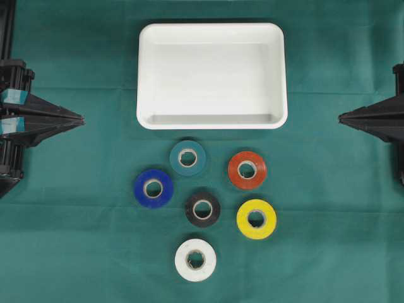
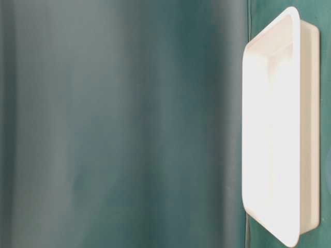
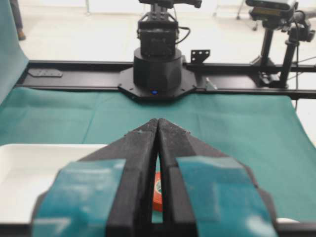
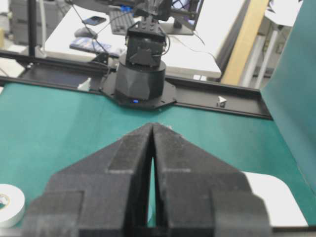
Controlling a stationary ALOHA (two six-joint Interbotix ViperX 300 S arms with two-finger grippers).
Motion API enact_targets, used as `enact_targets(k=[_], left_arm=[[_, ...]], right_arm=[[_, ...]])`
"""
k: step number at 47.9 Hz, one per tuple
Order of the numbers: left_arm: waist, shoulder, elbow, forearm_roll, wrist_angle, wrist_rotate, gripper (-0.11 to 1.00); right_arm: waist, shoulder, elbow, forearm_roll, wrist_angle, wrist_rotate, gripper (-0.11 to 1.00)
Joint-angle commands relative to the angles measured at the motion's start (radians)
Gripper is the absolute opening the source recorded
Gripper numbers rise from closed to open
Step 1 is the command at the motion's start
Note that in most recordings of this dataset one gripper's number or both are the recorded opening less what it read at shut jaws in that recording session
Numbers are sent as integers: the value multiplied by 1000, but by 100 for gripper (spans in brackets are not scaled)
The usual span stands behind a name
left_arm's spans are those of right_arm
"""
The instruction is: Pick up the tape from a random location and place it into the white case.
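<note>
**A:** Tape rolls first, where do they lie?

**B:** Six of them lie flat on the green cloth of the bench (image 1: 76, 252), in the lower middle of the overhead frame. The teal roll of tape (image 1: 187, 158) sits highest, just below the tray. The orange-red roll of tape (image 1: 247, 170) is to its right, the blue roll of tape (image 1: 153, 188) lower left, the black roll of tape (image 1: 202, 209) in the centre, the yellow roll of tape (image 1: 256, 219) lower right, and the white roll of tape (image 1: 196, 259) lowest. None touches another.

**B:** And the large shallow white plastic tray with rounded corners (image 1: 212, 121)?

**A:** It fills the upper middle of the overhead frame, with nothing inside it. The table-level view shows it turned on its side at the right edge, overexposed, so its interior is hard to read there.

**A:** How do the hands stand?

**B:** The left hand (image 1: 81, 118) points in from the left edge at mid height, its black fingers pressed together to a point, holding nothing. The right hand (image 1: 341, 116) mirrors it from the right edge, likewise pinched closed and holding nothing. Both are well apart from the rolls and the tray.

**A:** Anything from the wrist views?

**B:** Between the left hand's closed fingers a sliver of the orange-red roll shows, probably; the right wrist view catches the white roll at its lower left corner.
</note>
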Motion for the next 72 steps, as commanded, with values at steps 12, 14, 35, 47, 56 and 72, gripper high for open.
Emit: enact_targets(k=[12, 14, 35, 47, 56, 72], left_arm=[[-3, 40, -44, 0, 55, 5, 1], [-3, 43, -44, 0, 61, 5, 1], [-3, 57, -52, 0, 97, 5, 14], [-3, 84, -52, 0, 97, 6, 83], [-3, 92, -54, 0, 97, 6, 98], [-35, 81, -55, 0, 121, -3, 98]], right_arm=[[-5, 34, -29, 5, 66, 9, 0], [-5, 32, -31, 5, 67, 9, 0], [-5, 29, -37, 5, 83, 12, 4], [-8, 26, -37, 3, 83, 9, 73], [-9, 25, -40, 5, 86, 12, 90], [-9, 29, -43, 5, 87, 12, 91]])
